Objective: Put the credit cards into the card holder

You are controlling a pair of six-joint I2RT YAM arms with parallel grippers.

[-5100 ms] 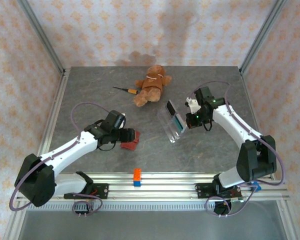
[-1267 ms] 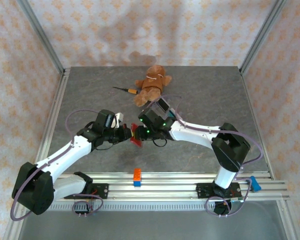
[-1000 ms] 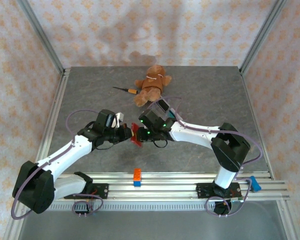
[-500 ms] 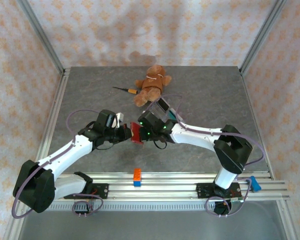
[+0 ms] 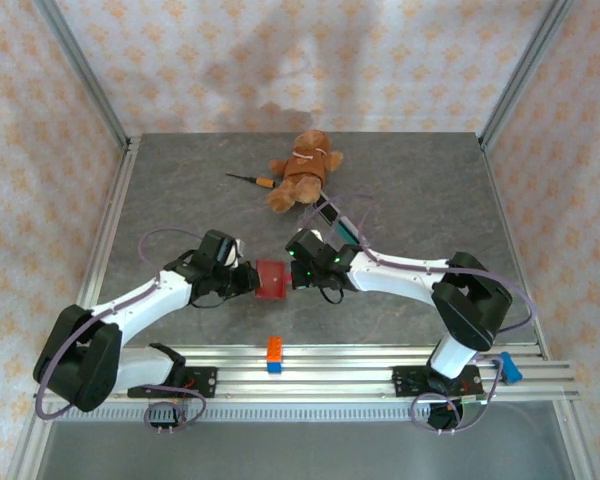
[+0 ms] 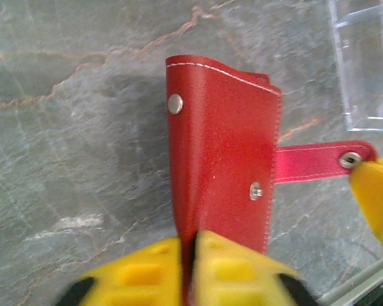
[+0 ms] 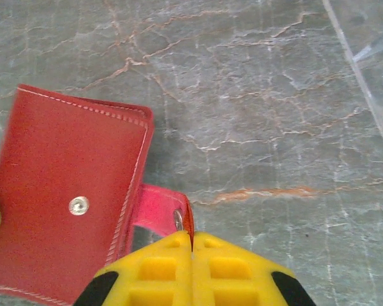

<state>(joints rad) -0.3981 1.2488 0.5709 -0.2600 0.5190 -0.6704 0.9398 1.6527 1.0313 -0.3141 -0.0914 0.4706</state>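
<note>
Two tools clamped on one red card holder (image 6: 220, 146): left tool (image 6: 191, 255) at edge, right tool (image 7: 192, 252) at tab (image 7: 158, 215).

I see the small dark red leather fold-over card holder (image 5: 273, 279) held face up above the front middle of the grey table (image 5: 180, 200), its snap tab (image 6: 319, 160) unfastened and sticking out sideways. A thin teal plastic card (image 5: 346, 231) sits just beyond it.

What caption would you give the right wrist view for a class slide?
Right gripper pinches the snap tab of the red card holder above the grey marbled table.
</note>
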